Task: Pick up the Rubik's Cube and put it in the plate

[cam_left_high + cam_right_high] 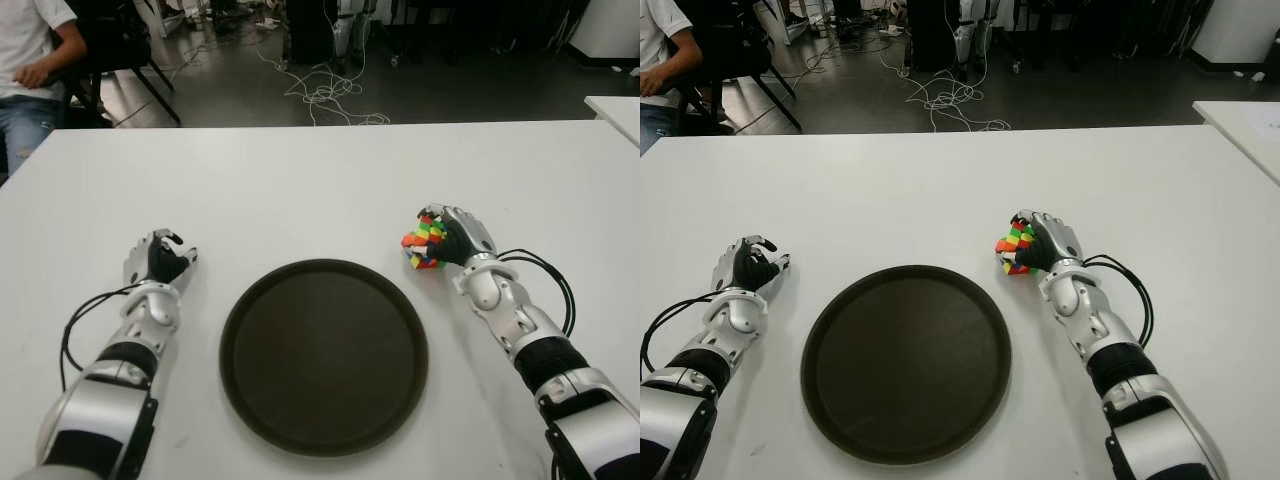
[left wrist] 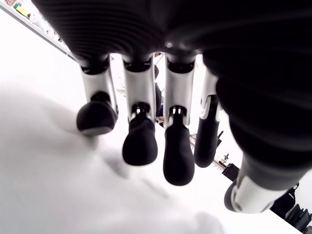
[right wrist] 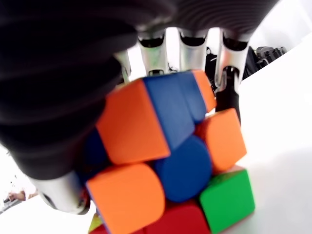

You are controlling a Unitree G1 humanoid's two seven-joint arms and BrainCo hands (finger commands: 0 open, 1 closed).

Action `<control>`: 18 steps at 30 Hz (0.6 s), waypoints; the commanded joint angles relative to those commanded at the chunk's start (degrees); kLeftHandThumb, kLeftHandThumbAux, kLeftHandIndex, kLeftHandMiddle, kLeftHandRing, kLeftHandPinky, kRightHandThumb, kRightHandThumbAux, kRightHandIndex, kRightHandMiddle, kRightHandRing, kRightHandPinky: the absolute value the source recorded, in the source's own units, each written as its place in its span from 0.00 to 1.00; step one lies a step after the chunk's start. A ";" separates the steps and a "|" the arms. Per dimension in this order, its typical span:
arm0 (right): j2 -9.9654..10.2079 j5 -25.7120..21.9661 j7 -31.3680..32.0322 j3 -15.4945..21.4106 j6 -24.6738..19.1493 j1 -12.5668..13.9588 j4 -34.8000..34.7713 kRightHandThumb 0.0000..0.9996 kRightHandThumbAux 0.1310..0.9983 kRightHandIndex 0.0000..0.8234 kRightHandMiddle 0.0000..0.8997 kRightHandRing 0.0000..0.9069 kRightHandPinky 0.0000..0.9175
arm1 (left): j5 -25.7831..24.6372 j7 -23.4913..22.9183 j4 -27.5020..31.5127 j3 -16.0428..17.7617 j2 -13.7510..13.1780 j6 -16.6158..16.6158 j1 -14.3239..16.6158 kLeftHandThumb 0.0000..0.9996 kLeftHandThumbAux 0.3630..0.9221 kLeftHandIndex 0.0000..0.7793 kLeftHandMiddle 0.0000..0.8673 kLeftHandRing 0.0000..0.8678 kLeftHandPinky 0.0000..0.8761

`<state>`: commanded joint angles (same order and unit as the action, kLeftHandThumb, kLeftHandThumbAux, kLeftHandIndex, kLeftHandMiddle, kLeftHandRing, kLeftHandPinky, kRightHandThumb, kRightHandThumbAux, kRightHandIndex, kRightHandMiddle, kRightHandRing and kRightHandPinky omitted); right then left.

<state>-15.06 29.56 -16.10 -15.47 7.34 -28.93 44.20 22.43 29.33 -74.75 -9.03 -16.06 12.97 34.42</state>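
White table (image 1: pixel 320 190) spanning the view, dark round plate (image 1: pixel 324 356) near the front edge, bare, between the two arms; beyond the far edge a dark floor with tangled white cables (image 1: pixel 325 95), chair legs, and a seated person (image 1: pixel 30 60) at far left. Right hand (image 1: pixel 452 238) just right of the plate's far rim, fingers wrapped around the Rubik's Cube (image 1: pixel 425 242), cube low at the table surface, outside the plate. Left hand (image 1: pixel 160 262) left of the plate, fingers loosely curled, holding nothing.
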 joint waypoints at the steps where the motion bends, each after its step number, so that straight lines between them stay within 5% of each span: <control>1: 0.11 -0.09 -0.24 0.17 -0.14 0.10 -0.31 0.28 0.76 0.66 0.77 0.79 0.80 | -0.11 -0.12 0.00 0.10 -0.01 0.12 -0.03 0.69 0.62 0.55 0.86 0.88 0.87; 18: 0.38 0.11 -1.04 0.79 -2.24 1.01 -3.46 0.21 0.77 0.72 0.83 0.85 0.83 | 0.22 -0.63 -0.10 -0.09 -0.16 -0.40 0.12 0.68 0.63 0.55 0.74 0.79 0.75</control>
<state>-14.68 29.67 -17.14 -14.68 5.10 -27.92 40.74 22.64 28.70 -74.85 -9.12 -16.22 12.57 34.54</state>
